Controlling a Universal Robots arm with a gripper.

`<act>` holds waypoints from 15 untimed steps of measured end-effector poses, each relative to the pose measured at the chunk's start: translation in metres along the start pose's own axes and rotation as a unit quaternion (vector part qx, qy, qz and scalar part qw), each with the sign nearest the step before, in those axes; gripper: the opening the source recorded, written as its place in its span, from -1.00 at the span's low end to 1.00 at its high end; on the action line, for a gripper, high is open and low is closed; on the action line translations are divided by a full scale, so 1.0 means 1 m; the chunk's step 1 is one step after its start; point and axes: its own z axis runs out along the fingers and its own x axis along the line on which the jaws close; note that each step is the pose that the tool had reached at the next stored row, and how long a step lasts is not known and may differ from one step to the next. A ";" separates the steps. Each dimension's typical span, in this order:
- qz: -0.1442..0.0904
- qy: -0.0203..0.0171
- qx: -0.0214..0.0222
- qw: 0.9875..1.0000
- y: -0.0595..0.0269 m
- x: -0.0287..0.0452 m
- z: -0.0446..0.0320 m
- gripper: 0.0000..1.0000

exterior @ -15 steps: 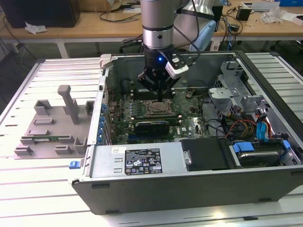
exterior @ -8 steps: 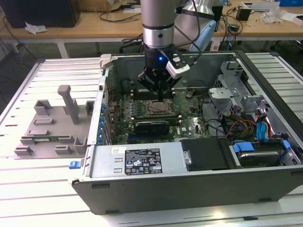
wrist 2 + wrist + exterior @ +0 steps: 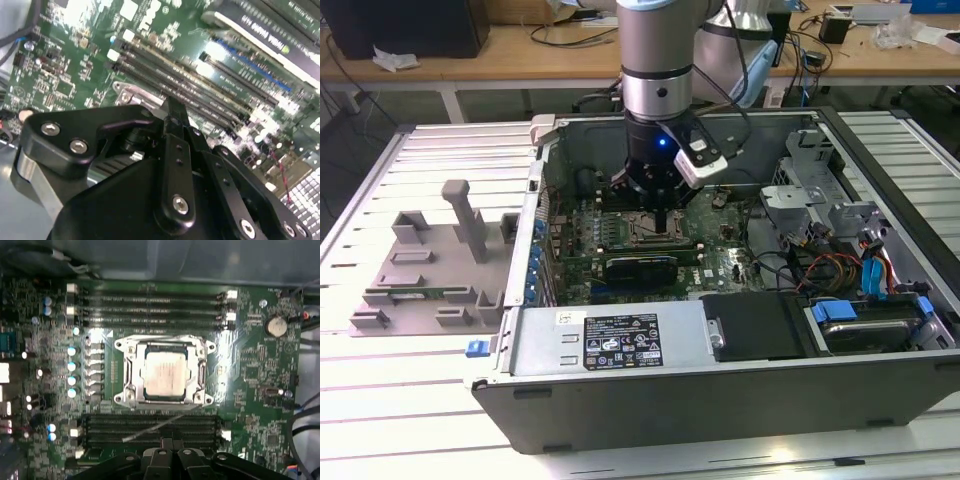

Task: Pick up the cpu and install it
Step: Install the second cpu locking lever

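Black pincer (image 3: 172,452), fingers together, empty, hovers near dull silver square cpu (image 3: 165,376) seated in socket (image 3: 126,390).

One cpu (image 3: 165,377), one socket (image 3: 165,371), eight memory slots (image 3: 150,307), one grey tray (image 3: 430,265).

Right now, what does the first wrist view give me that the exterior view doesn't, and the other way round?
The first wrist view looks straight down on the cpu: its silver top sits inside the socket frame, with memory slots on two sides. The exterior view gives the wider scene instead: the open computer case on the slatted table, the grey plastic tray outside it on that view's left, and the arm standing over the board. Both show the green motherboard and the gripper above the socket area.
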 end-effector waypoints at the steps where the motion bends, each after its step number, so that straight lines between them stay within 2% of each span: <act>1: 0.000 0.000 -0.001 1.000 0.0000 0.0039 0.0019 -0.79; 4: 0.001 0.000 -0.001 1.000 0.0004 0.0089 0.0064 -0.79; 9: 0.005 0.000 -0.001 1.000 0.0006 0.0104 0.0088 -0.79; 10: 0.005 0.000 -0.002 1.000 0.0006 0.0104 0.0094 -0.79; 12: 0.005 0.002 -0.004 1.000 0.0004 0.0105 0.0110 -0.79; 13: 0.005 0.004 -0.004 1.000 -0.0001 0.0107 0.0127 -0.79; 15: 0.005 0.005 -0.004 1.000 -0.0001 0.0107 0.0131 -0.79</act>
